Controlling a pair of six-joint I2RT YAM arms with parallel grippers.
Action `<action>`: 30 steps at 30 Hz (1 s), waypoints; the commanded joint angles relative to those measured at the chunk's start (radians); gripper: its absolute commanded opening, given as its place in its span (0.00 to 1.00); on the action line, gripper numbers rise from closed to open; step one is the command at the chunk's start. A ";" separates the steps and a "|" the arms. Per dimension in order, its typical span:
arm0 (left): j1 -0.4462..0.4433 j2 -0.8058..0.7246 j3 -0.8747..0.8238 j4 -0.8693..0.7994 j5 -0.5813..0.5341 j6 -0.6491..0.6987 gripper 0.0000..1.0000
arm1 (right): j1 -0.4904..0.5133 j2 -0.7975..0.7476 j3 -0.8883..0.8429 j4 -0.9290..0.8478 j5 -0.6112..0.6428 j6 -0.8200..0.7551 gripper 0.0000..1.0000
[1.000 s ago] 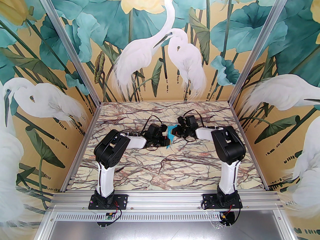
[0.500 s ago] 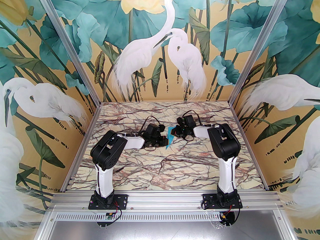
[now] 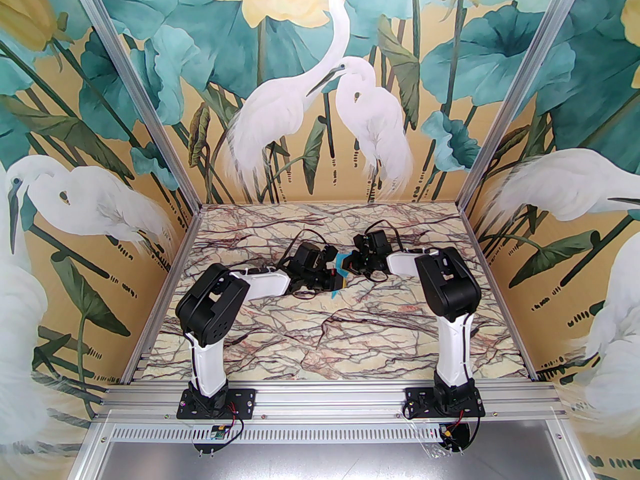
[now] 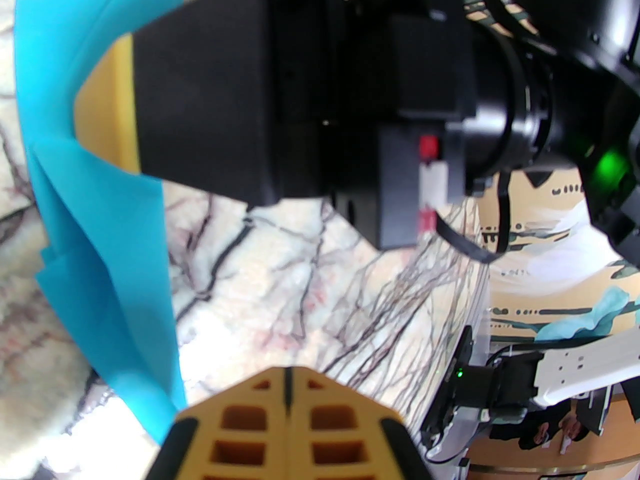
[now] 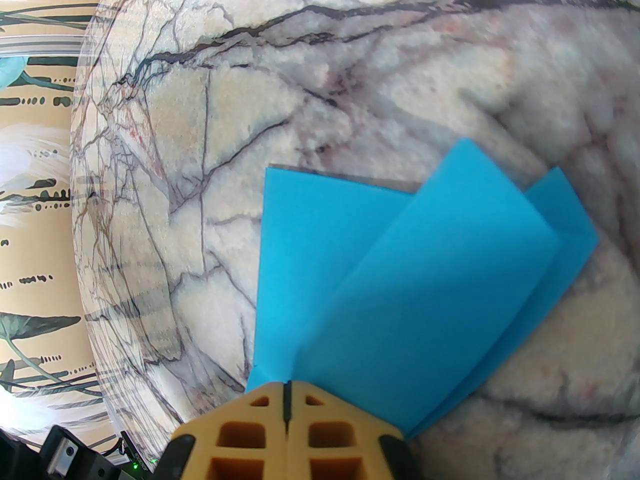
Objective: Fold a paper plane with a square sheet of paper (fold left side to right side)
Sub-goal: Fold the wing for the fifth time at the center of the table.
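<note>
Turquoise-blue paper (image 5: pixel 410 288), cream marble table (image 3: pixel 320 338) with dark veins, ochre right fingers (image 5: pixel 367 430)

Bright, even illumination throughout; soft shadows are cast on the tabletop (image 3: pixel 350 328). Wrist views are bowed at the edges and blurred close up.

The sheet of paper (image 3: pixel 341 262) is plain turquoise-blue, creased into overlapping layers rather than spread as a flat square. It lies on the marble table (image 3: pixel 310 348), a little beyond the middle, running from far to near and narrowing to a slim tip at its near end. A broad flap (image 5: pixel 450 268) tilts up over a flatter layer (image 5: pixel 305 238) that rests on the marble, edges sharp and untorn.
</note>
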 commanded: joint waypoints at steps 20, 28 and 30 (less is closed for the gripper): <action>0.000 0.048 -0.003 -0.094 -0.097 0.074 0.01 | 0.006 0.039 0.009 -0.192 0.099 -0.058 0.00; 0.000 0.044 -0.026 -0.079 -0.093 0.070 0.00 | 0.006 0.040 0.020 -0.215 0.110 -0.068 0.00; 0.000 0.042 -0.037 -0.083 -0.095 0.077 0.00 | 0.005 0.041 0.026 -0.225 0.114 -0.069 0.00</action>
